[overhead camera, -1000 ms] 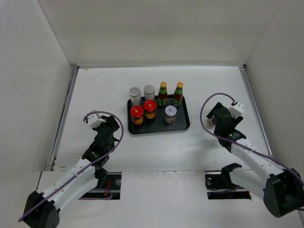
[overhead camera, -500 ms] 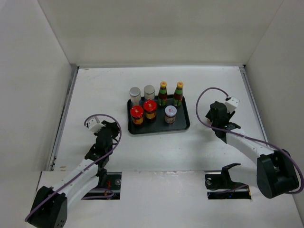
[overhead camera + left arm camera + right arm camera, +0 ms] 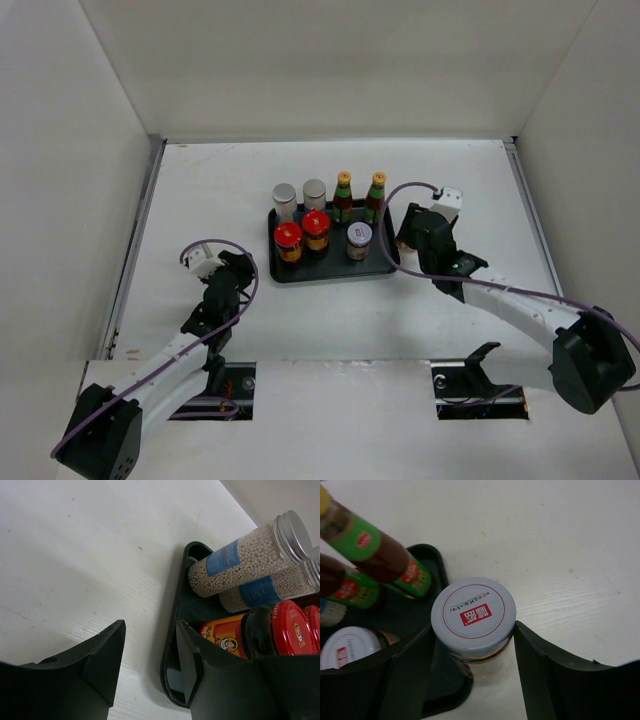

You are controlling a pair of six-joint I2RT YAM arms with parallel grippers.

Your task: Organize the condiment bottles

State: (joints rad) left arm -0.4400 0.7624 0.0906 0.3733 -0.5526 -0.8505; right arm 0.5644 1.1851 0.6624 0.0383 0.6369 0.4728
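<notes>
Tabletop [image 3: 200,180]: right tool [image 3: 472,632] clasps jar [image 3: 473,611] (white-lidded).

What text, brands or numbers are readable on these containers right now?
Nothing reads clearly.
The white-lidded jar: red square logo and small print, blurred.
The green bottles: red oval marks, too small.
The grey-topped jars: blue labels, illegible.
The red-lidded jar: face picture, print illegible.

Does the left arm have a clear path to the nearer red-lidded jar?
Likely yes: left tool is open, and the red-lidded jar stands just inside the tray rim, nothing between.
</notes>
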